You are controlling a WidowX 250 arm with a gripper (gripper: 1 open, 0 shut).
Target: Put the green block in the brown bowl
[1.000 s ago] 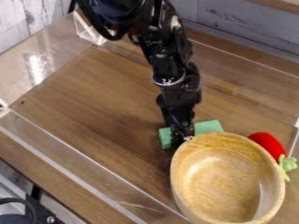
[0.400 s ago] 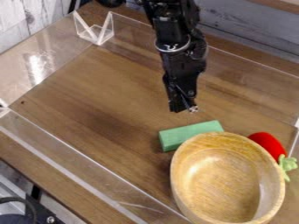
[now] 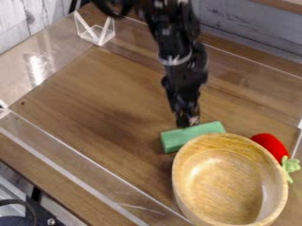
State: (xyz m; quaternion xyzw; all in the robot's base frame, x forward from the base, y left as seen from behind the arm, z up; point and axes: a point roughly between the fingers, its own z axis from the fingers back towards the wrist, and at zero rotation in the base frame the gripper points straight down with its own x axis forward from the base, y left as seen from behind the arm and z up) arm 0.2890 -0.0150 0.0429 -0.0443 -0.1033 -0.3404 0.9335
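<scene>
The green block (image 3: 195,136) lies flat on the wooden table, just up and left of the brown bowl (image 3: 230,179), whose rim almost meets it. The bowl is empty. My gripper (image 3: 184,120) points down with its tips right above the block's middle, close to its top face. Nothing is held between the fingers. They are dark and blurred, so the gap between them does not show.
A red rounded object (image 3: 271,145) sits against the bowl's upper right rim. Clear plastic walls (image 3: 71,150) fence the table. A small clear stand (image 3: 97,32) is at the back left.
A second ago the gripper was down at the block's left end. It rose off the block, leaving it on the table, and now hangs lower again over the block.
</scene>
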